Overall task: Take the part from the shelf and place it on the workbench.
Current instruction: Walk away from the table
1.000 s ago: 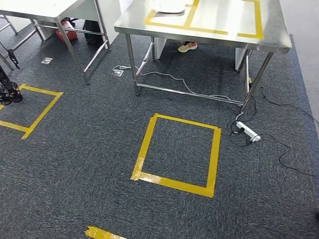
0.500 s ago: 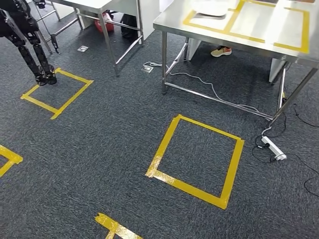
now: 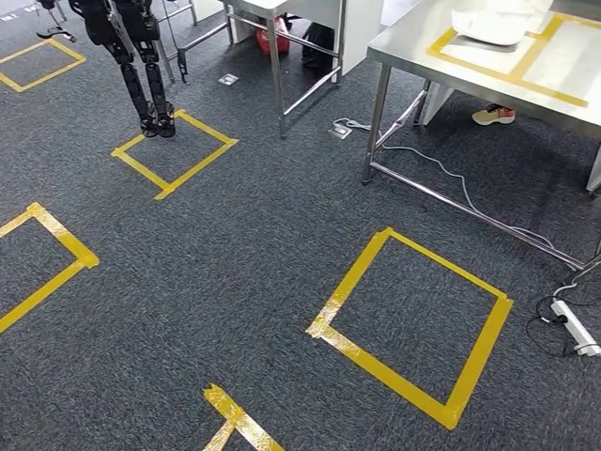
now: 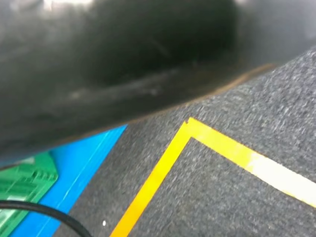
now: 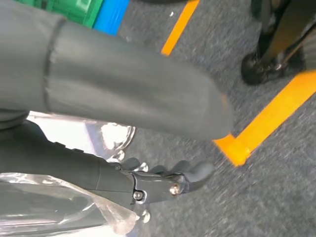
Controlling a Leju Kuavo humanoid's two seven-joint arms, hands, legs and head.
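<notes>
Down at the right wrist, the right hand [image 5: 123,148] holds nothing between the thick grey thumb [image 5: 130,94] on one side and the darker fingers [image 5: 160,185] on the other. Carpet and orange-yellow tape lie beyond it. How the left hand's fingers lie I cannot tell; its wrist camera looks at grey carpet, a yellow tape corner [image 4: 190,123], a blue strip [image 4: 82,158] and the edge of a green crate [image 4: 22,182]. From the head, the steel workbench [image 3: 425,42] stands at the upper right, marked with yellow tape and carrying a flat white thing [image 3: 492,26] (too far off to identify). A shoe [image 3: 494,115] shows beneath it, and a white power strip [image 3: 574,327] lies by its leg. A yellow tape square [image 3: 382,373] sits on the carpet in front of the bench. Another robot's dark legs [image 3: 152,94] stand at a smaller taped square, upper left.
</notes>
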